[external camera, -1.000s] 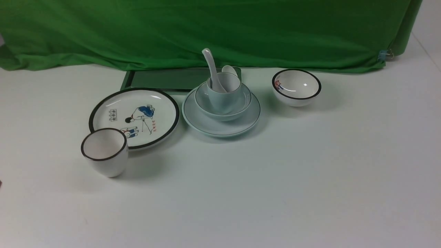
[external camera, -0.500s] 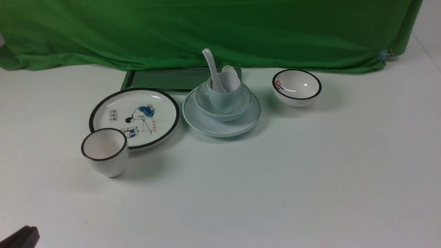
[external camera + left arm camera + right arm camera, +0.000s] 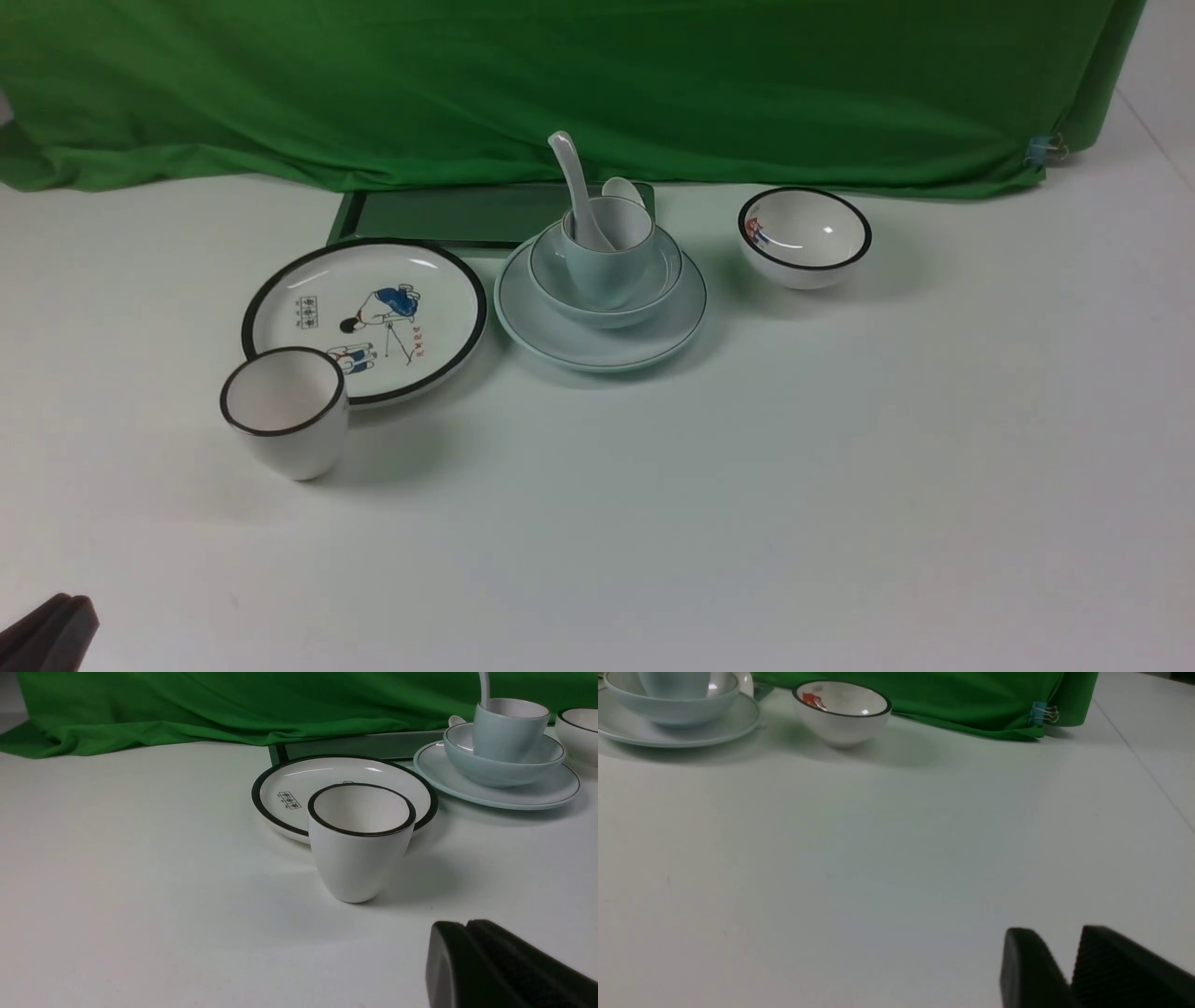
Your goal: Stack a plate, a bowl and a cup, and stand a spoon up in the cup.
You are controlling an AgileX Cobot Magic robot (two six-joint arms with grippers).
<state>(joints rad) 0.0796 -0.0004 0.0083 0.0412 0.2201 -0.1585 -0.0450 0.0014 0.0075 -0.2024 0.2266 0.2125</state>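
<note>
Both hands hover above the worktop, left hand point(image 3: 467, 938) pressed closed, right hand point(image 3: 1069, 952) barely parted.

White worktop point(image 3: 747, 523) carries directly: pale blue-green plate point(image 3: 599, 343), cartoon-figure plate point(image 3: 364, 317), black-rimmed cup point(image 3: 285, 411), black-rimmed bowl point(image 3: 805, 236), dark tray point(image 3: 448, 215), green cloth point(image 3: 560, 84) along the far edge.

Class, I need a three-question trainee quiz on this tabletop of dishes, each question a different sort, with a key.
1. True or false: the pale blue handleless ceramic cup stands inside the pale blue-green glossy bowl.
2. What does that bowl rest on? A) green cloth B) pale blue-green round plate C) cartoon plate
3. Fill in: the glossy white ceramic soup spoon stands in the ____.

Key: 1 true; 2 B; 3 cup.
</note>
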